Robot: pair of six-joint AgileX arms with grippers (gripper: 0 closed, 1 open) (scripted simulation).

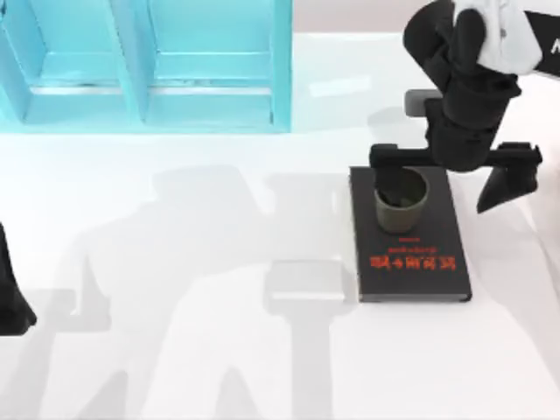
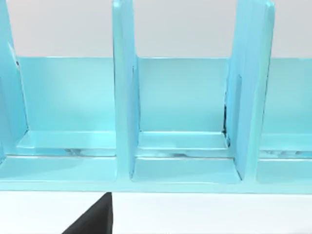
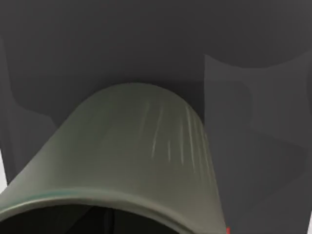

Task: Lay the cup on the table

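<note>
Olive-grey cup (image 1: 402, 200) stands upright on the black book (image 1: 409, 255), directly beneath the wide-spread right gripper (image 1: 455, 166).

top: overhead, down | left wrist: faces shelf (image 2: 185, 122) | right wrist: close on cup (image 3: 126, 161)

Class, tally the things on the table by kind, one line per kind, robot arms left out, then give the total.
Cup: 1, upright on the book
Black book: 1, flat on the table
Turquoise shelf unit: 1, at the far edge
Total: 3
</note>
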